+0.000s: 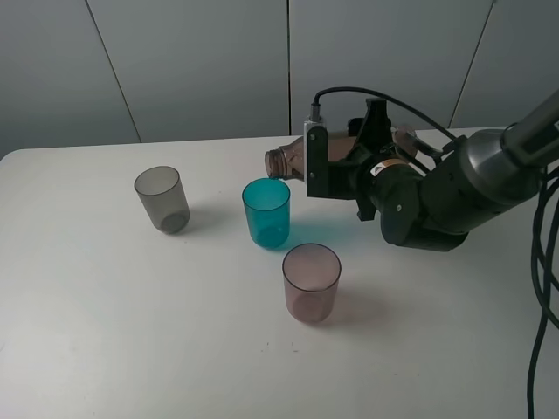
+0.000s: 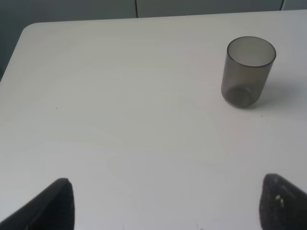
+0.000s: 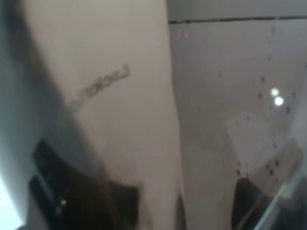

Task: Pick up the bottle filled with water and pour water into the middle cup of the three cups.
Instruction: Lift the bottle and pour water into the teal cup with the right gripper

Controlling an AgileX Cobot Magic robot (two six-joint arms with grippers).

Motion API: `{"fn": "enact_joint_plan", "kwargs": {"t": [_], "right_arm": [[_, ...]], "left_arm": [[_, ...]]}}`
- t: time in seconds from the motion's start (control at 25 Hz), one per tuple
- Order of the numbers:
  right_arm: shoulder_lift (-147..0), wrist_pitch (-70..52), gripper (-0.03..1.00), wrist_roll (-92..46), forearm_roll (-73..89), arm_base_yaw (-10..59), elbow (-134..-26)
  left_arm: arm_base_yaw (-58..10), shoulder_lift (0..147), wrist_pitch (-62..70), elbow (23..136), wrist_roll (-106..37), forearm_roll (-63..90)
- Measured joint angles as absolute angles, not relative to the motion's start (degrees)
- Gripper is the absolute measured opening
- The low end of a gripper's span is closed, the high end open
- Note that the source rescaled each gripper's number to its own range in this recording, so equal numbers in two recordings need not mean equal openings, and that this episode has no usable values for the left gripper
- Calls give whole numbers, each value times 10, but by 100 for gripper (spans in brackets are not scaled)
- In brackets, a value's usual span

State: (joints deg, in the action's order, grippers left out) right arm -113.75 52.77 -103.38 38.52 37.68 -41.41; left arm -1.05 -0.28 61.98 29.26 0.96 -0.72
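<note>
My right gripper (image 1: pixel 336 161) is shut on the smoky brown bottle (image 1: pixel 293 160) and holds it tipped on its side, its open neck just above the far rim of the teal-blue middle cup (image 1: pixel 266 212). The smoky grey cup (image 1: pixel 162 199) stands to the left and the pinkish-mauve cup (image 1: pixel 311 281) at the front right. The right wrist view is filled by the bottle's blurred translucent body (image 3: pixel 120 115). My left gripper (image 2: pixel 163 206) is open over bare table, with the grey cup (image 2: pixel 247 72) ahead of it; the left arm is out of the high view.
The white table (image 1: pixel 105 314) has a rounded back left corner. Grey wall panels stand behind it. Black cables (image 1: pixel 541 288) hang along the right edge by my right arm.
</note>
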Motion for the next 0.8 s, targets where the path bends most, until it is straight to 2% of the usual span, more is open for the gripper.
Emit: {"fn": "enact_joint_plan", "kwargs": {"t": [0.32, 0.8], "right_arm": [[-1138, 528, 0, -1100, 381, 377, -414], [-1138, 532, 0, -1131, 381, 377, -414]], "left_arm": [[-11, -3, 620, 293, 11, -7], [-11, -3, 620, 293, 11, -7]]}}
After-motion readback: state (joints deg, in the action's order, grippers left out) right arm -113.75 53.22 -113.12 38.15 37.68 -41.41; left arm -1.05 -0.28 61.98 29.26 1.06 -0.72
